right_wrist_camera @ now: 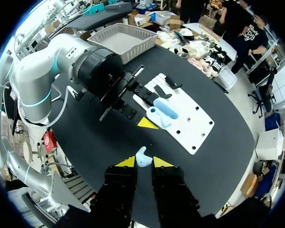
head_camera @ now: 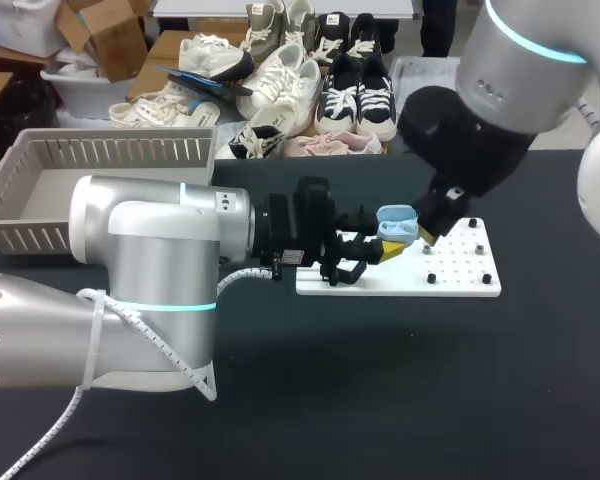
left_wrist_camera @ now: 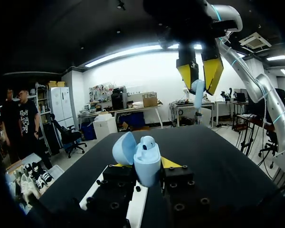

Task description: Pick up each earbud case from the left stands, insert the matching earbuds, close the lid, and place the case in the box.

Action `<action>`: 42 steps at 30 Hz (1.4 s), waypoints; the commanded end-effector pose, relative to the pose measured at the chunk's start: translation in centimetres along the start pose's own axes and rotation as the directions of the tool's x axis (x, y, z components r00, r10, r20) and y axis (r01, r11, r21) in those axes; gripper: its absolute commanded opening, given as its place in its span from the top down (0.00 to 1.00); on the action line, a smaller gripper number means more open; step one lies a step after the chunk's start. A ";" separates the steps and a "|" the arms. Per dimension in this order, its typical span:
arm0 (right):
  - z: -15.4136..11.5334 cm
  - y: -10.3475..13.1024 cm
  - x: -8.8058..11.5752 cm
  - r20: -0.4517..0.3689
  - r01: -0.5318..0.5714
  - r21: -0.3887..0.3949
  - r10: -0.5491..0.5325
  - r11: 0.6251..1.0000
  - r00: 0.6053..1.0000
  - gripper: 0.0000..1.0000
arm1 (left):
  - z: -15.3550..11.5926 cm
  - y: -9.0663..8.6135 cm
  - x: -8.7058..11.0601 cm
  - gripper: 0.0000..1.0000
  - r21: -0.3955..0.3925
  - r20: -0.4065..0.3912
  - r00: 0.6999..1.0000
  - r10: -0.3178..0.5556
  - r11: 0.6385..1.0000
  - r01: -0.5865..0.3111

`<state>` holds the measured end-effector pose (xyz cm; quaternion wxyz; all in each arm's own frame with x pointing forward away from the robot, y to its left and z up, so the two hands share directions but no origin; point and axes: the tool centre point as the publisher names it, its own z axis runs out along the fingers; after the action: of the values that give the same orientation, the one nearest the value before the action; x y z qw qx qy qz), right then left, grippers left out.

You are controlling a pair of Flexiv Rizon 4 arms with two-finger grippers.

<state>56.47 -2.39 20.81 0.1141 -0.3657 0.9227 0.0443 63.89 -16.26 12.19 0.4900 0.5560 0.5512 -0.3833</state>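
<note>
Right fingers (right_wrist_camera: 126, 162) pinch an earbud (right_wrist_camera: 142, 156), left fingers (left_wrist_camera: 168, 163) grip the open case (left_wrist_camera: 146, 164).
Case lies dead ahead of the right fingers, not touching yet.

Case (head_camera: 397, 222) above board (head_camera: 465, 278), earbud (right_wrist_camera: 141, 157) above case, basket (head_camera: 100, 150) behind-left.

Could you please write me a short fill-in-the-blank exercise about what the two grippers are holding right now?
The left gripper is shut on a light blue earbud case whose lid is ____. The right gripper pinches a light blue ____ over that case. The board beneath them is ____ in colour.
Missing words: open; earbud; white.
</note>
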 end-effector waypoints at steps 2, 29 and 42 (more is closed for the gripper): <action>0.6 0.2 -1.7 -0.019 0.002 0.006 -0.002 1.000 1.000 1.00 | 0.1 -0.3 0.0 1.00 -0.021 0.002 1.000 0.002 1.000 -0.002; 2.4 -1.5 -4.1 -0.040 0.063 -0.011 -0.063 0.998 0.997 1.00 | 0.1 -0.3 0.0 1.00 -0.021 0.002 1.000 0.002 1.000 -0.002; 3.1 -1.9 -4.5 -0.048 0.070 -0.020 -0.071 0.997 0.996 1.00 | 0.1 -0.3 0.0 1.00 -0.021 0.002 1.000 0.002 1.000 -0.002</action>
<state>61.28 -0.38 18.90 0.0935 -0.4003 0.9107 0.0404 63.90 -16.26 12.19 0.4900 0.5560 0.5512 -0.3833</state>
